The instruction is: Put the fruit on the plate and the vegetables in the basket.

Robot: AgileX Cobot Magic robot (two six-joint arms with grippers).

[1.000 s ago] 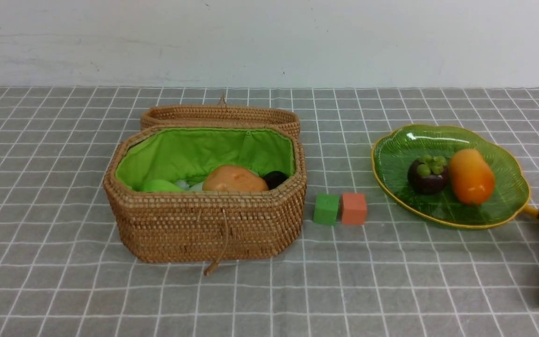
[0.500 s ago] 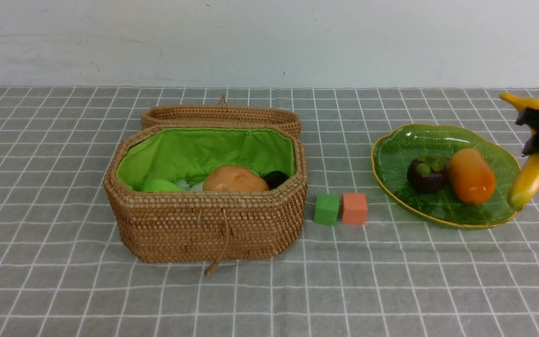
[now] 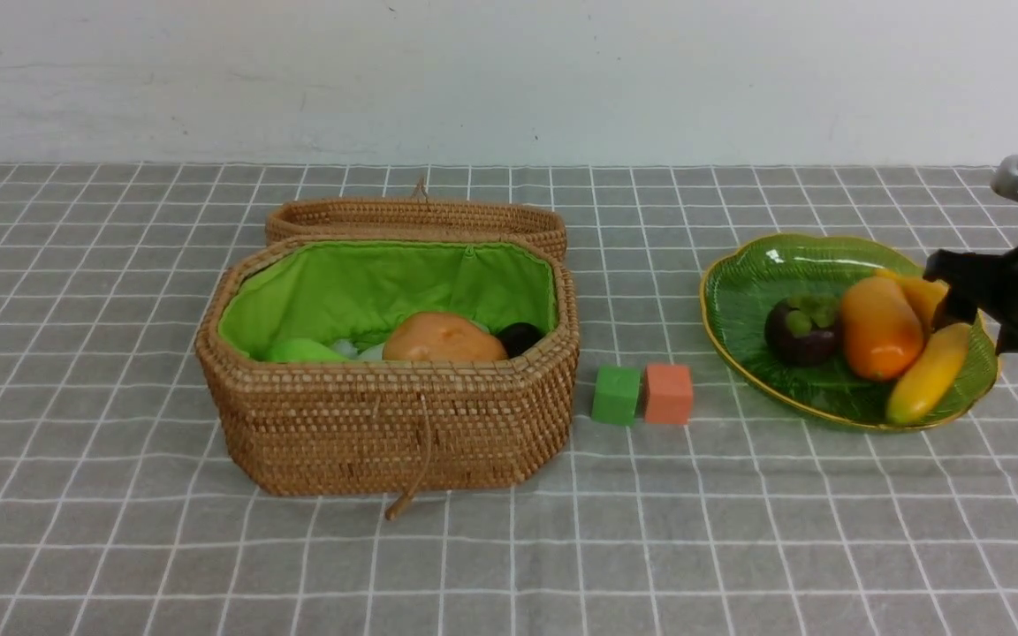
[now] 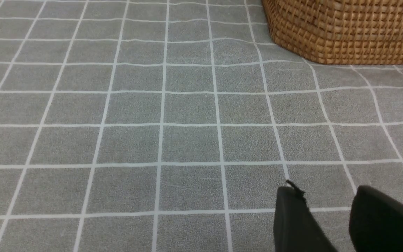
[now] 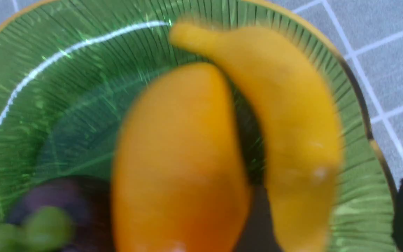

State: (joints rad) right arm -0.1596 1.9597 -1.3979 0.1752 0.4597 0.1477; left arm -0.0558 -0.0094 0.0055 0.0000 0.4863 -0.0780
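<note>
The green glass plate [image 3: 743, 265] on the right carries all three fruit: the purple mangosteen [image 3: 799, 329], the orange mango [image 3: 878, 327] and the yellow banana [image 3: 929, 386]. The banana [image 5: 292, 115] lies along the mango [image 5: 177, 157] near the plate's rim. My right gripper [image 3: 942, 296] hovers over the banana's middle, open, its fingers standing off the banana. The woven basket [image 3: 385, 424] holds the potato [image 3: 443, 337], the dark eggplant [image 3: 520, 338], a green piece [image 3: 301, 351] and a bit of white radish. My left gripper [image 4: 327, 192] is open and empty above the cloth near the basket [image 4: 345, 28].
The basket's lid [image 3: 416, 216] lies behind it. A green cube [image 3: 617, 395] and an orange cube [image 3: 669, 393] sit on the grey checked cloth between basket and plate. The left arm does not show in the front view.
My right gripper lifted the banana from the cloth at the right edge, carried it over the plate and lowered it beside the mango. Its jaws have now spread off the banana.
</note>
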